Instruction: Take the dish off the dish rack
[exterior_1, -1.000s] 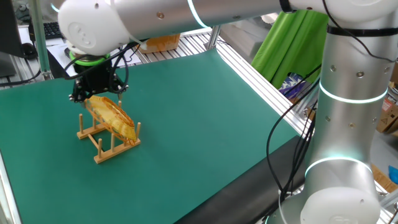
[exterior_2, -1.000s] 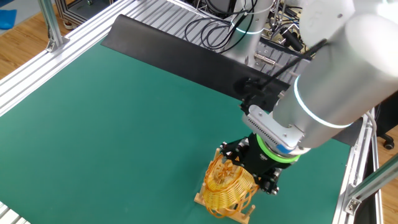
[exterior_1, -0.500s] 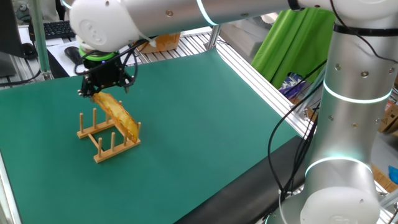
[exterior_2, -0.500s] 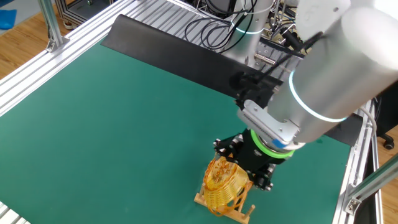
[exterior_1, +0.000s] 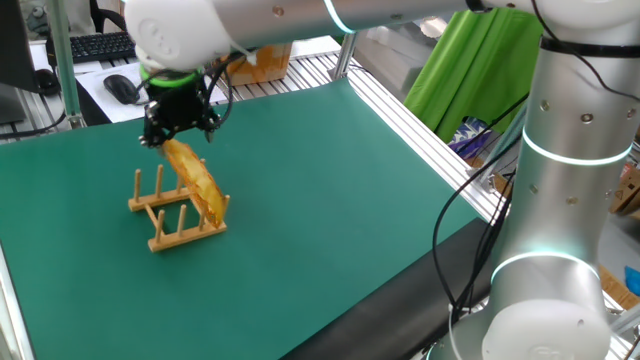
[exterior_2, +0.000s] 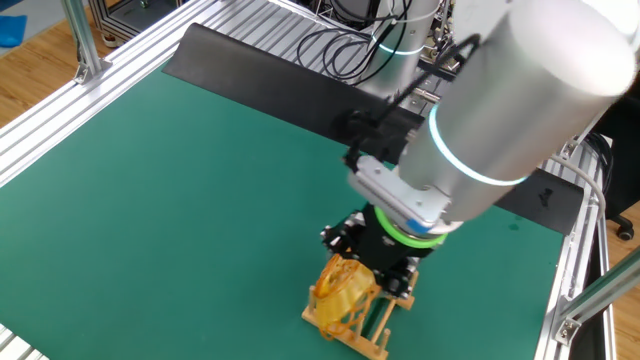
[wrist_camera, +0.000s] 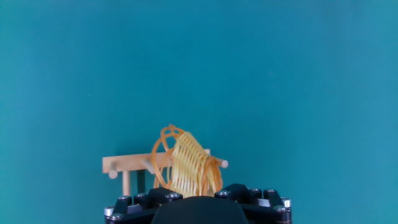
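The dish (exterior_1: 196, 178) is a golden woven wicker basket. It hangs tilted on edge from my gripper (exterior_1: 172, 136), which is shut on its upper rim. Its lower edge is still down among the pegs of the light-wood dish rack (exterior_1: 165, 215), at the rack's right end. In the other fixed view the dish (exterior_2: 338, 288) hangs under the gripper (exterior_2: 372, 262) above the rack (exterior_2: 350, 328). In the hand view the dish (wrist_camera: 187, 165) rises in front of the rack (wrist_camera: 127, 165); my gripper (wrist_camera: 193, 194) shows only as a black body at the bottom edge.
The green mat (exterior_1: 330, 190) covers the table. Aluminium rails (exterior_1: 420, 120) run along its edges. A keyboard and a mouse (exterior_1: 120, 88) lie beyond the far edge. A black strip (exterior_2: 290, 80) and cables lie at one side.
My gripper has moved to the right with the dish, which has tilted more upright. The rack has shifted slightly.
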